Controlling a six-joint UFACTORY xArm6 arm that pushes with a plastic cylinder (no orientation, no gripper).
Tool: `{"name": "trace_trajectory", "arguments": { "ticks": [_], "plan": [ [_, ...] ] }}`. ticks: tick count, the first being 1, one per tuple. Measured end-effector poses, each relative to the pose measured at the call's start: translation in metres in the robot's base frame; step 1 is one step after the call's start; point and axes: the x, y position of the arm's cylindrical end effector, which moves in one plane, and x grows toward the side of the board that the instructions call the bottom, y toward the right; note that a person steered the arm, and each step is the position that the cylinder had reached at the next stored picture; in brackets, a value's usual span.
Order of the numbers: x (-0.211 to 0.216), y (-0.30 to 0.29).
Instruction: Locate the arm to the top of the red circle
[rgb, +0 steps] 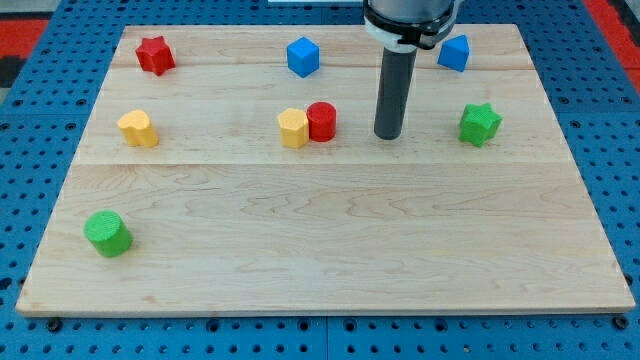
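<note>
The red circle block (322, 120) stands near the middle of the wooden board (330, 240), touching a yellow hexagon block (293, 128) on its left. My tip (388, 135) rests on the board to the right of the red circle, about one block width away and slightly lower in the view. The dark rod rises straight up from the tip to the view's top.
A blue cube (303, 56) lies above the red circle. A blue block (454, 52) is at the top right, a green star (480, 124) at the right, a red star (155, 54) at the top left, a yellow block (138, 128) at the left, a green cylinder (107, 233) at the bottom left.
</note>
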Motion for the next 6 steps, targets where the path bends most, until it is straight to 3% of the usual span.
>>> {"name": "trace_trajectory", "arguments": {
  "ticks": [2, 6],
  "plan": [
    [0.0, 0.005],
    [-0.052, 0.056]
  ]
}}
